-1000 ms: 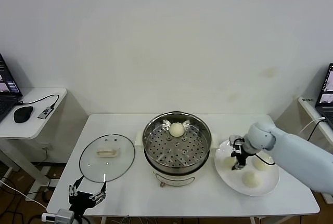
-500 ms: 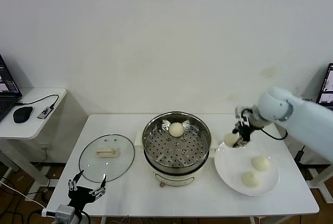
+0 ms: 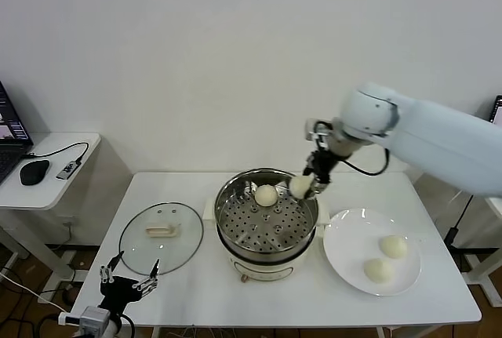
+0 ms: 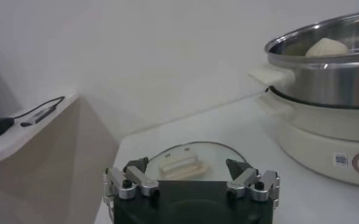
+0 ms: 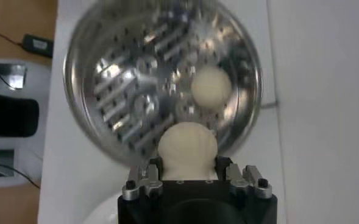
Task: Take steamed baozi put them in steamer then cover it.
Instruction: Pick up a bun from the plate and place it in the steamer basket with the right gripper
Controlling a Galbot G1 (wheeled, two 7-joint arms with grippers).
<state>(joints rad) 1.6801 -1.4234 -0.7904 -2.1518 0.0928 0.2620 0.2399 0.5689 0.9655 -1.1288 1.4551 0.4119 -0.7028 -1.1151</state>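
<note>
My right gripper (image 3: 304,187) is shut on a cream-white baozi (image 3: 299,186) and holds it in the air over the right rim of the steel steamer (image 3: 267,212). In the right wrist view that baozi (image 5: 187,150) fills the gap between the jaws, above the perforated floor (image 5: 142,91). One baozi (image 3: 267,194) lies at the back of the steamer basket. Two more baozi (image 3: 393,246) (image 3: 379,270) rest on the white plate (image 3: 349,238). The glass cover (image 3: 161,237) lies flat on the table, left of the steamer. My left gripper (image 3: 127,283) hangs open over the table's front left corner.
A side table (image 3: 47,189) at the far left carries a mouse (image 3: 34,172) and a cable. The steamer's cream base (image 4: 325,137) and handle (image 4: 272,77) show in the left wrist view, beyond the cover (image 4: 180,164).
My right gripper lifted a baozi off the plate and carried it left and up to the steamer's right rim. Two baozi stay on the plate. The left arm barely moved.
</note>
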